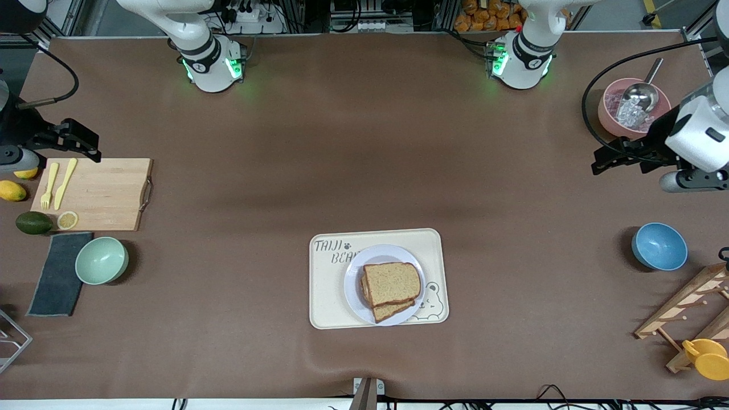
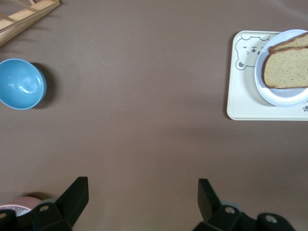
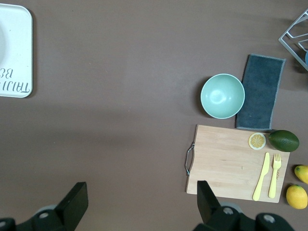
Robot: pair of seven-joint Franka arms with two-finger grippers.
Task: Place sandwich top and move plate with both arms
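The sandwich top (image 1: 393, 283), a brown bread slice with a dark crust, lies on another slice on the pale round plate (image 1: 384, 254). The plate rests on a cream bear-printed tray (image 1: 327, 296) near the front camera. In the left wrist view the sandwich top (image 2: 288, 67) and the plate (image 2: 288, 98) show at the edge. My left gripper (image 1: 618, 155) (image 2: 143, 192) hangs open and empty over bare table at the left arm's end. At the right arm's end my right gripper (image 1: 77, 141) (image 3: 143, 192) is open and empty over the table beside a cutting board (image 1: 97, 193).
The cutting board carries a yellow fork, a knife and a lemon slice, with an avocado (image 1: 33, 222), a green bowl (image 1: 101, 260) and a dark cloth (image 1: 57, 279) close by. A pink bowl with a scoop (image 1: 632, 108), a blue bowl (image 1: 659, 246) and a wooden rack (image 1: 683, 307) stand at the left arm's end.
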